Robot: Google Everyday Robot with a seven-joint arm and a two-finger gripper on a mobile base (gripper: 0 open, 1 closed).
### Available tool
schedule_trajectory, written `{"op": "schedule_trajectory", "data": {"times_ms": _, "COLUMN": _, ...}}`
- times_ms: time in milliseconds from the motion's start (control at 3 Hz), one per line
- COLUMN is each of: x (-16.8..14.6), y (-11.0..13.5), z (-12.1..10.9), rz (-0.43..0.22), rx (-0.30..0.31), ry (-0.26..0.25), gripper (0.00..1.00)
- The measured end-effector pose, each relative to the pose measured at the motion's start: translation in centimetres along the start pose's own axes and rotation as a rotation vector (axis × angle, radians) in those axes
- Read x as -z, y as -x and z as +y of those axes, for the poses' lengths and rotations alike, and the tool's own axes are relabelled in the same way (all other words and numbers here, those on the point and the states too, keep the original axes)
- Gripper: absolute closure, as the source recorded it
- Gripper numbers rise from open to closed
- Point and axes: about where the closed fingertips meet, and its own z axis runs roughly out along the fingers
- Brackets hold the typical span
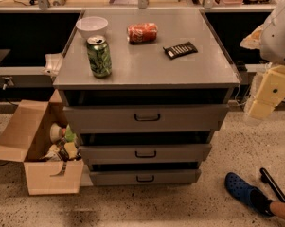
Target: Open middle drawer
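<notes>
The grey metal cabinet (146,65) stands in the middle of the camera view with three drawer fronts stacked below its top. The middle drawer (184,152) is the medium-sized front, between the tallest front (189,117) above and the slimmest front (175,176) below. Its small dark loop handle (146,153) is at the centre. A dark gap shows above each front. My gripper (265,98), pale yellow below a white arm (279,32), hangs at the right edge, to the right of the cabinet's top corner. It is apart from the drawers and holds nothing that I can see.
On the cabinet top are a green can (99,56), a white bowl (92,26), a red can lying on its side (142,32) and a flat black object (180,49). An open cardboard box (38,145) stands on the floor at left. A person's blue shoe (244,190) and a black bar (273,183) are at the lower right.
</notes>
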Motion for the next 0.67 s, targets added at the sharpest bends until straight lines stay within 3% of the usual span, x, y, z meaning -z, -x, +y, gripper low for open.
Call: {"op": "schedule_trajectory", "data": {"times_ms": 667, "x": -2.3, "y": -0.1, "z": 0.1, "rz": 0.016, "rx": 0.002, "ry": 0.008, "gripper": 0.00}}
